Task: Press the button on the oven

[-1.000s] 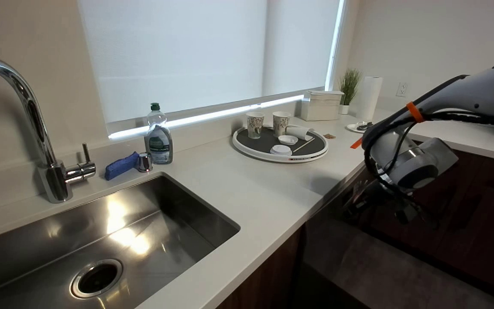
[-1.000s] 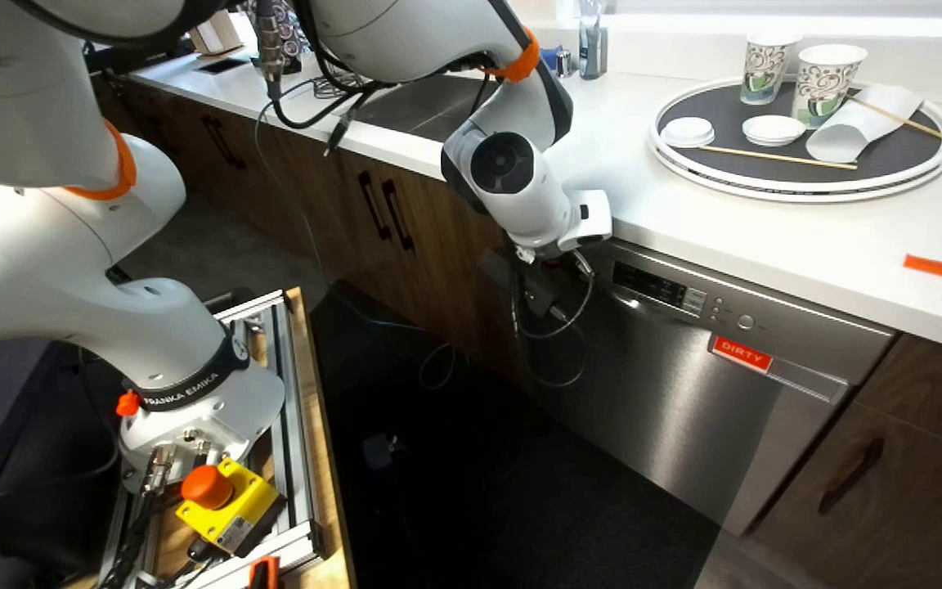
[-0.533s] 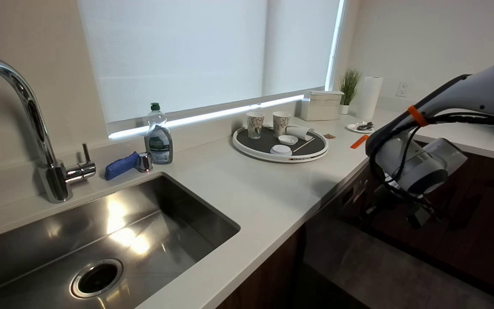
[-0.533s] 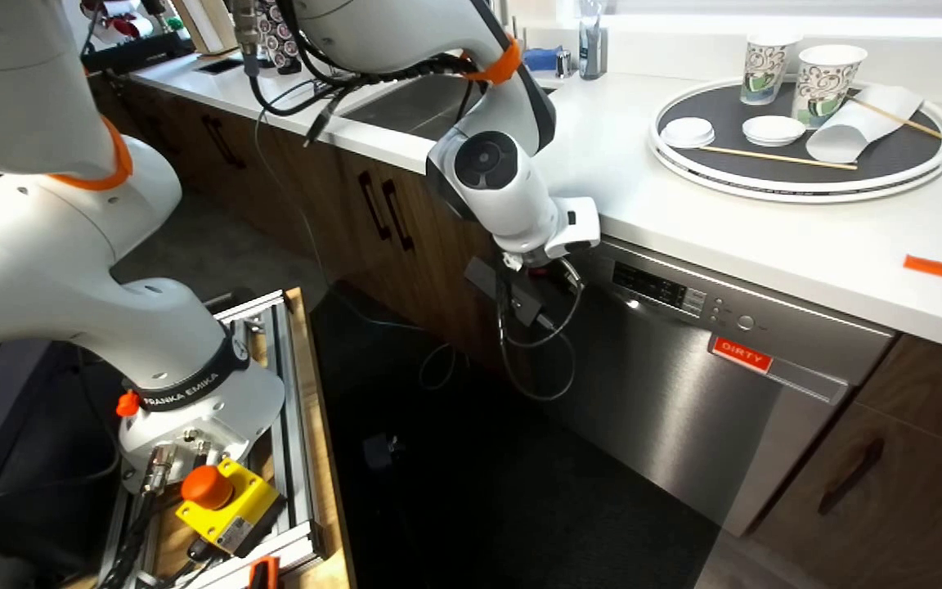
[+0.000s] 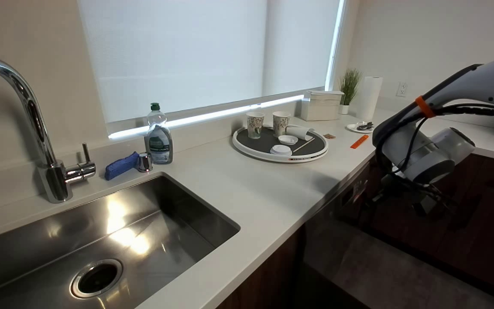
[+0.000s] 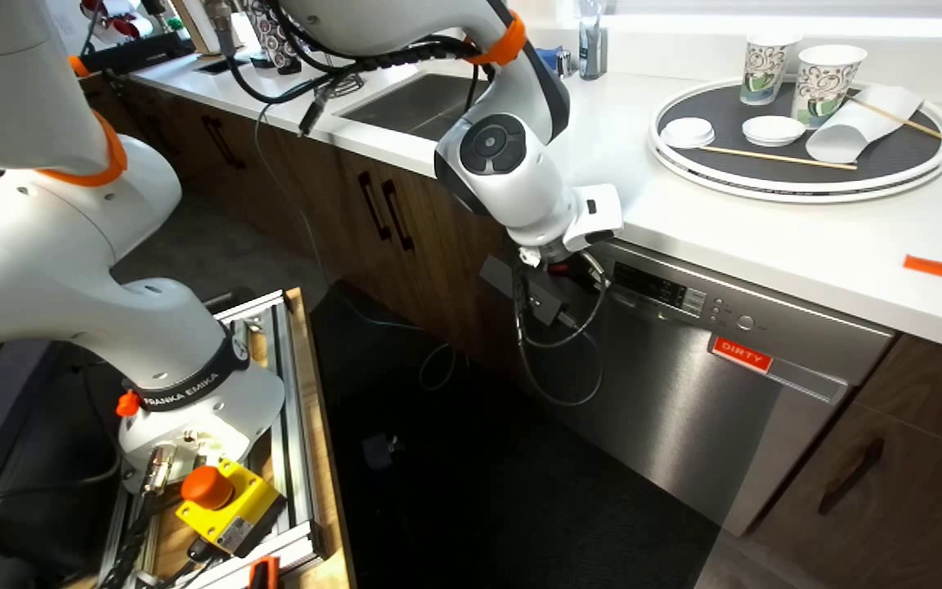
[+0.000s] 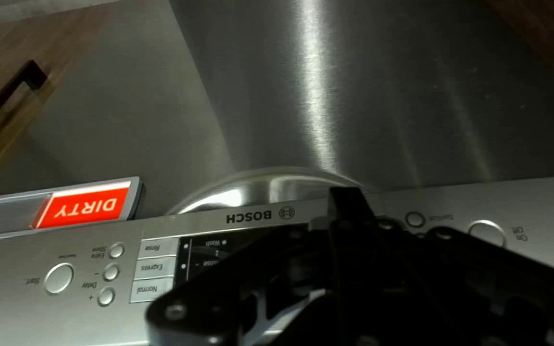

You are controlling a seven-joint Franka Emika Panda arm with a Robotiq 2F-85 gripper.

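DIRTY sign [image 7: 82, 206]: 9 o'clock of my claw [image 7: 349, 197], wrist view.
Start button [image 7: 58, 278]: between 8 and 9 o'clock, well apart from me.
Appliance [image 7: 277, 105]: a dishwasher, as its keys [image 7: 156, 267] show; fills most of 9 over 12 to 3 o'clock.
Claw: closed, holding nothing; contact with the panel [image 7: 195, 225] not determinable.
On/Off button [image 7: 487, 233]: between 3 and 4 o'clock. Likeliest fault, in my judgement: a wrong key pressed, because I mask the panel's middle; a slanting push may also skid on smooth metal.
Paper cups [image 6: 824, 90]: shown in both exterior views, not in the wrist view, which alone makes key labels legible.
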